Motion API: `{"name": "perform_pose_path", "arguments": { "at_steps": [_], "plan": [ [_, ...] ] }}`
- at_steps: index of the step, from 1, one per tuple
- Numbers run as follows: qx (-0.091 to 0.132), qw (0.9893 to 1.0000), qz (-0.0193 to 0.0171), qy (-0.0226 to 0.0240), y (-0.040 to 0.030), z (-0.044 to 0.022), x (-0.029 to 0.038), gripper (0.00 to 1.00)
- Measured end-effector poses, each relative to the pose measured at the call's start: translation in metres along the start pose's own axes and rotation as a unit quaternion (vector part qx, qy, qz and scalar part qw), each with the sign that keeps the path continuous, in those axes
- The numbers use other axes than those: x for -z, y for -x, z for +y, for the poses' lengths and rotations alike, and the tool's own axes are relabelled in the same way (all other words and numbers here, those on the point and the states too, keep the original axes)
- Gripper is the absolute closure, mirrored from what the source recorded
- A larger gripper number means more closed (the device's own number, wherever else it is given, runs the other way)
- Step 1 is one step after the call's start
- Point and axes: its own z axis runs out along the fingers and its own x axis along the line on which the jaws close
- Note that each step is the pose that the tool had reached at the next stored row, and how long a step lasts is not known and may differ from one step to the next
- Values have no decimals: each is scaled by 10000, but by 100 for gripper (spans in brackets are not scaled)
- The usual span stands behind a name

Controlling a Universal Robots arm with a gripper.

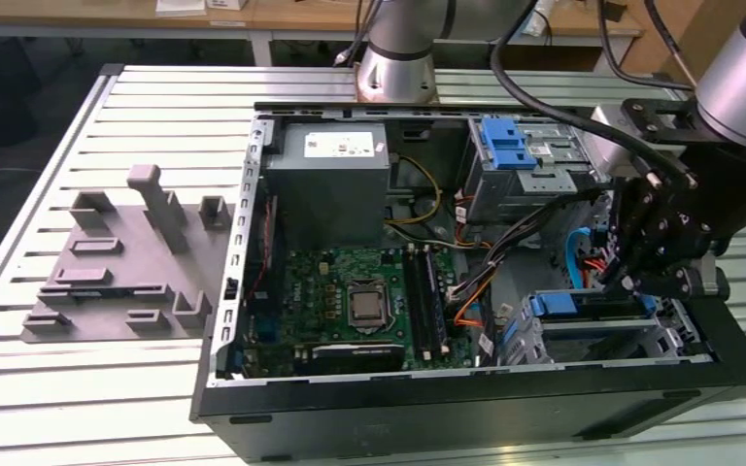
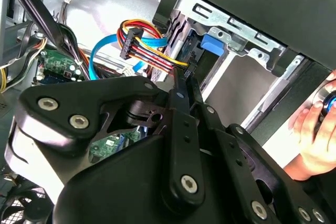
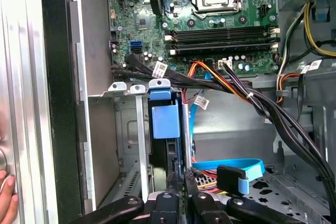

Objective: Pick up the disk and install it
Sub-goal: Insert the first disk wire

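The disk (image 1: 570, 306) stands on edge in the lower drive cage (image 1: 606, 335) at the front corner of the open computer case, on the exterior view's right, its blue carrier end facing up. In the first wrist view the disk (image 3: 164, 121) shows that blue end between the cage's metal walls (image 3: 126, 129). In the second wrist view the blue end of the disk (image 2: 212, 44) lies just past my fingertips. My gripper (image 1: 622, 283) hangs right beside it, fingers together, tips at the disk's dark edge in both wrist views (image 2: 185, 77) (image 3: 184, 182).
Red, yellow and blue cables (image 2: 142, 40) and a blue data plug (image 3: 233, 174) crowd beside the cage. The motherboard (image 1: 360, 301), grey power supply (image 1: 334, 165) and upper cage with blue latch (image 1: 509, 146) fill the case. A hand (image 2: 315, 135) rests outside it. A grey fixture (image 1: 127, 262) lies on the table.
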Motion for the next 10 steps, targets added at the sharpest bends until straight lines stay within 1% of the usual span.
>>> {"name": "perform_pose_path", "arguments": {
  "at_steps": [4, 10],
  "plan": [
    [23, 10000, 0, 14, -1, -1, -6, 84],
    [23, 10000, -2, 34, -8, -20, -13, 84]
  ]
}}
